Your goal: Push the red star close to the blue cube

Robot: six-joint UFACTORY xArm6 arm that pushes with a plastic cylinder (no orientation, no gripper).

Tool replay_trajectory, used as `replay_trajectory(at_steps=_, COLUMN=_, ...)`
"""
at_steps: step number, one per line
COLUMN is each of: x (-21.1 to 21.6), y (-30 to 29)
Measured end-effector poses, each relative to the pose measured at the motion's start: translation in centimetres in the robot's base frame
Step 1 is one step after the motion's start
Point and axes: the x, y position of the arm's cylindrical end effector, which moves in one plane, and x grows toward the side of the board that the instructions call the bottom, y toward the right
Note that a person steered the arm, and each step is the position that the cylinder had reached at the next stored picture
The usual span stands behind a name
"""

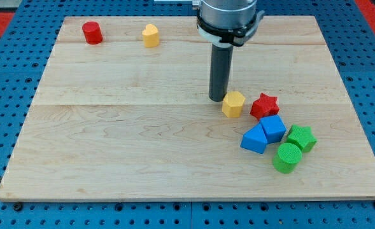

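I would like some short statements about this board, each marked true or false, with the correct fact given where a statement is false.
1. The red star touches the blue cube. True.
2. My tip rests on the red star. False: it stands just left of the yellow block, which lies between it and the star.
3. A red cylinder sits near the view's top left. True.
4. The green star lies left of the blue cube. False: it lies to its right.
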Motion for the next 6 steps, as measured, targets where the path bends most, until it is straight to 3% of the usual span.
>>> replay_trajectory(at_steps=1, x=2.5, y=2.4)
replay_trajectory(at_steps=3, x=-2.3, y=3.4)
replay_trajectory(at_steps=4, x=-0.3, y=9.1)
replay_trajectory(at_steps=5, x=-0.6, y=8.6)
replay_trajectory(at_steps=6, x=-6.3, y=9.7)
